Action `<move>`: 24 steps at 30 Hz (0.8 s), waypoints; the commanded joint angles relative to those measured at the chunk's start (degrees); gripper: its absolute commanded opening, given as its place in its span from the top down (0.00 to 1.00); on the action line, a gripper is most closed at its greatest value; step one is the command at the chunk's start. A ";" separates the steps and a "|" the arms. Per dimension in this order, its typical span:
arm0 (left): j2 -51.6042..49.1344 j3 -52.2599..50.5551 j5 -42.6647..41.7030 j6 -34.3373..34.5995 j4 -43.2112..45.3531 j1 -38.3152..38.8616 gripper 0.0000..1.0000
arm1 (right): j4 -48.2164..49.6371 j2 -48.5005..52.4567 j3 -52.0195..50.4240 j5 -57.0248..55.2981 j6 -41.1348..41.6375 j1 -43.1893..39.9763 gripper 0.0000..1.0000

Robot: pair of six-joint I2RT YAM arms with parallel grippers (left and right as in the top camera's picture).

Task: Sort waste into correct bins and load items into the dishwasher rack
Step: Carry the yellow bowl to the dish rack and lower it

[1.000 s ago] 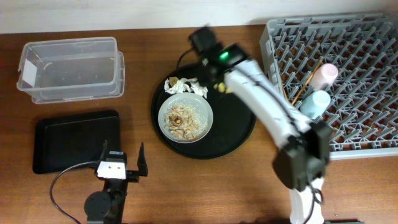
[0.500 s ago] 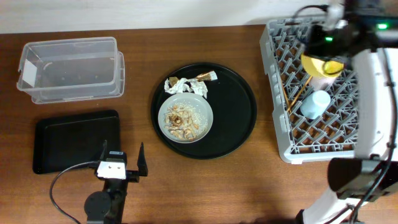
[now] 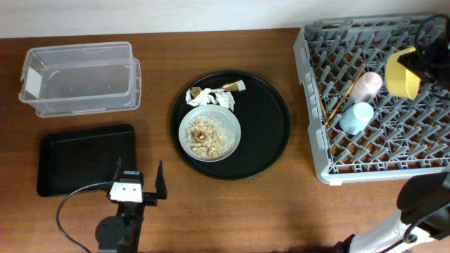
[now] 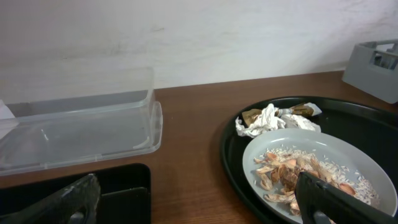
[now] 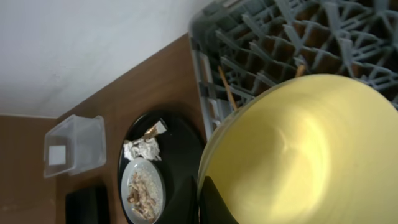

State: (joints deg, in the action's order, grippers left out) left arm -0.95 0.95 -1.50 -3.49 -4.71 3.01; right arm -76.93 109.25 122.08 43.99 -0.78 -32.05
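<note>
Overhead, right gripper (image 3: 420,62): mine, closed tight on the rim of the yellow-green bowl (image 3: 401,73), which stands on edge over the far right part of the dishwasher rack (image 3: 316,140).
Overhead, rack load: the pink cup (image 3: 367,86), blue cup (image 3: 356,117) and chopsticks (image 3: 342,95) lie just left of the bowl.
Overhead, left gripper (image 3: 139,180): my jaws stand wide apart at the near edge of the flat black tray (image 3: 77,158), with the clear box (image 3: 77,77) beyond it.
Overhead, waste: the tissue (image 3: 209,97) and wrapper (image 3: 232,86) sit on the round black tray (image 3: 274,126) beside the plate (image 3: 228,121) of food scraps (image 3: 205,138), well apart from both grippers.
Left wrist: the plate (image 4: 280,146) lies ahead to my right, the tissue (image 4: 267,119) behind it, and the clear box (image 4: 81,130) ahead to my left.
Right wrist: the bowl (image 5: 298,155) fills the lower right of the view, with one finger (image 5: 214,202) against its rim. The rack (image 5: 267,37) and chopsticks (image 5: 227,87) are behind it.
</note>
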 commanded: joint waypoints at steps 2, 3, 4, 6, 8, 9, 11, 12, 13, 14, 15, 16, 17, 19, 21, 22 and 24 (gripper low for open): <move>0.22 -0.44 0.24 -0.68 -0.02 0.26 0.01 | 4.55 3.50 -4.24 5.42 -1.75 0.04 0.96; 0.22 -0.44 0.24 -0.68 -0.02 0.26 0.01 | 5.44 4.15 -4.63 5.33 -1.36 -0.09 0.96; 0.22 -0.44 0.24 -0.68 -0.02 0.26 0.01 | 6.38 5.18 -4.87 5.40 -1.29 -0.24 0.96; 0.22 -0.44 0.24 -0.68 -0.02 0.26 0.01 | 7.26 6.64 -4.90 5.97 -1.07 -0.55 0.96; 0.22 -0.44 0.24 -0.68 -0.02 0.26 0.01 | 7.39 8.09 -4.90 11.06 -1.18 -1.33 0.96; 0.22 -0.44 0.24 -0.68 -0.02 0.26 0.01 | 7.37 8.59 -4.90 14.51 -1.16 -1.75 0.96; 0.22 -0.44 0.24 -0.68 -0.02 0.26 0.01 | 7.32 9.53 -4.98 22.32 -1.44 -2.71 0.96; 0.22 -0.44 0.24 -0.68 -0.02 0.26 0.01 | 7.34 10.08 -5.11 26.62 -2.12 -3.28 0.96; 0.22 -0.44 0.24 -0.68 -0.02 0.26 0.01 | 7.37 10.36 -5.20 28.00 -2.21 -3.76 0.96; 0.22 -0.44 0.22 -0.68 -0.02 0.26 0.01 | 7.34 10.75 -5.44 27.91 -2.21 -4.22 0.96; 0.22 -0.44 0.24 -0.68 -0.02 0.26 0.01 | 6.80 11.15 -5.75 27.12 -2.21 -4.76 0.96; 0.22 -0.44 0.24 -0.68 -0.02 0.26 0.01 | 6.19 11.54 -6.47 26.60 -2.19 -5.25 0.96; 0.22 -0.44 0.24 -0.68 -0.02 0.26 0.01 | 5.55 11.89 -7.06 26.51 -2.19 -5.68 0.96; 0.22 -0.44 0.24 -0.68 -0.02 0.26 0.01 | 4.24 13.00 -8.59 27.02 -2.23 -6.71 0.96; 0.22 -0.44 0.24 -0.68 -0.02 0.26 0.01 | 5.01 13.99 -10.71 27.65 -2.51 -7.26 0.96; 0.22 -0.44 0.22 -0.68 -0.02 0.26 0.01 | 6.10 14.32 -12.46 28.65 -4.07 -7.39 0.96; 0.22 -0.44 0.24 -0.68 -0.02 0.26 0.01 | 6.29 14.64 -14.45 31.39 -6.23 -7.48 0.96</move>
State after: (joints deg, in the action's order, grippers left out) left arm -0.95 0.95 -1.50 -3.49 -4.71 3.01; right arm -70.85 122.43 110.56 69.73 -3.22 -39.24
